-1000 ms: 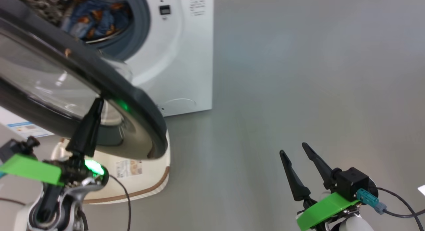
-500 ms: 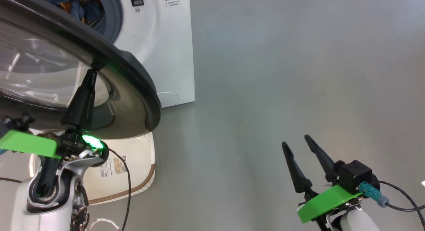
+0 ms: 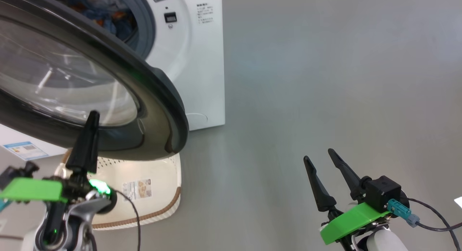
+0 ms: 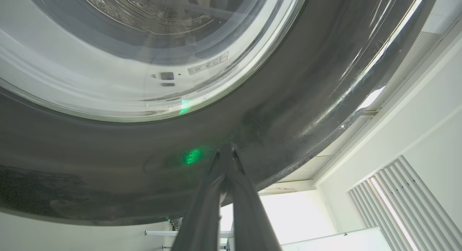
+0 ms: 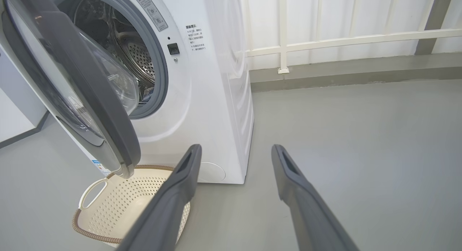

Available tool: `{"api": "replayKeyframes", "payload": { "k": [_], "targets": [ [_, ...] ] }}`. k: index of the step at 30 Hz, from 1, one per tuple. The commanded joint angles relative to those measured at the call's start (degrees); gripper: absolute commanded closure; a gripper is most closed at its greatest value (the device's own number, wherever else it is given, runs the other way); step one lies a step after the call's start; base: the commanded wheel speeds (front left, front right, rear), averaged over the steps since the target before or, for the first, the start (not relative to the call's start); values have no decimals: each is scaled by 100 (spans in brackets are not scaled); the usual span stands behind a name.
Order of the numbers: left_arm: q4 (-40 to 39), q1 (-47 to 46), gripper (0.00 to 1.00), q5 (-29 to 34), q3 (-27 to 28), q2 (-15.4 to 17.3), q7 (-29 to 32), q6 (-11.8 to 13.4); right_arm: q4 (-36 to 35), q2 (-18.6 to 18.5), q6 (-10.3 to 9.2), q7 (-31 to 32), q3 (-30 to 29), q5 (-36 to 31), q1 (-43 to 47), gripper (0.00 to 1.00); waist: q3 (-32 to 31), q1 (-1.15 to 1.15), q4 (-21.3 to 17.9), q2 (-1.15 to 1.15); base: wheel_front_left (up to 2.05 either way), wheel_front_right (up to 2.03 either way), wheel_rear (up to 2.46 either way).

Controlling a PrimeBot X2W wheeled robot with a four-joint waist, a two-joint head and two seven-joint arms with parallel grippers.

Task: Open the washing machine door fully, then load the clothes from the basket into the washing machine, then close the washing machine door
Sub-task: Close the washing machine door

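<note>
- your left gripper reaches about level, fingers pressed together with nothing between them, tips at the door's dark rim; you cannot tell whether they touch it.
- your right gripper hovers low over the smooth grey floor, well apart from the machine, fingers spread wide and empty.
- the washing machine door hangs part-open: wide glossy black rim, clear bulging glass centre.
- the washing machine is a white box with a grey rubber gasket and a perforated steel drum.
- the clothes, soft blue fabric with orange patches, lie inside the drum.
- the basket, cream perforated plastic with a brown woven-look rim, sits on the floor beneath the door.
</note>
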Motion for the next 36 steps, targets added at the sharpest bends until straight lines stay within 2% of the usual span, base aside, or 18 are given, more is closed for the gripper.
{"api": "replayKeyframes", "payload": {
  "k": [1,14,21,29,30,31,36],
  "targets": [
    [-247,120,100,-66,238,114,-103,-59,-99,21,35,-74,158,23,49,0,-188,0,99,0,0,0,0],
    [-741,1374,100,-211,480,114,-605,-59,9,87,35,-74,254,94,343,0,-868,0,212,0,0,0,0],
    [-944,1877,100,-188,435,114,-837,-59,-9,99,35,-74,274,103,430,0,-968,0,296,0,0,0,0],
    [-1167,2295,100,136,387,114,-1242,-59,-30,102,35,-74,291,138,458,0,-996,0,350,0,0,0,0],
    [-1206,2329,74,189,368,114,-1303,-59,-28,102,35,-74,293,145,462,0,-1001,0,355,0,0,0,0],
    [-1258,2361,0,263,354,114,-1363,-59,-26,103,35,-74,297,150,465,0,-1006,0,360,0,0,0,0],
    [-1438,2516,0,782,290,114,-1706,-59,-34,103,35,-74,311,181,470,0,-1029,0,365,0,0,0,0]
  ]
}}
